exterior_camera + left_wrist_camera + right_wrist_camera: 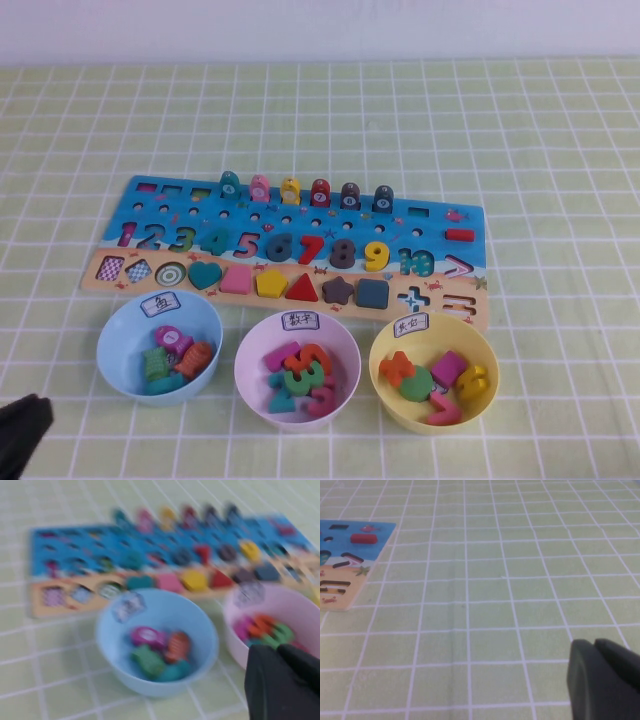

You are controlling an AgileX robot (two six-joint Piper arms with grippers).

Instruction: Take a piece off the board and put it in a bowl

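Observation:
The green numeral "3" [303, 379] lies in the pale pink bowl [252, 345] among orange, pink and teal numerals. It also shows in the left wrist view [280, 633]. The bowl stands in front of the middle of the board [300, 215], with a white label on its far rim. The board's 1, 2 and 3 places look flat. My left gripper [30, 415] is at the near left corner of the table, clear of the bowls, shut and empty [276, 648]. My right gripper [594, 643] is shut and empty over bare tablecloth right of the board [350, 555].
A light blue bowl [118, 325] with fish pieces stands left of the pink bowl. A yellow bowl [480, 350] with shapes and numerals stands to its right. Fish pieces [305, 190] stand along the board's far side. The green checked cloth covers the table.

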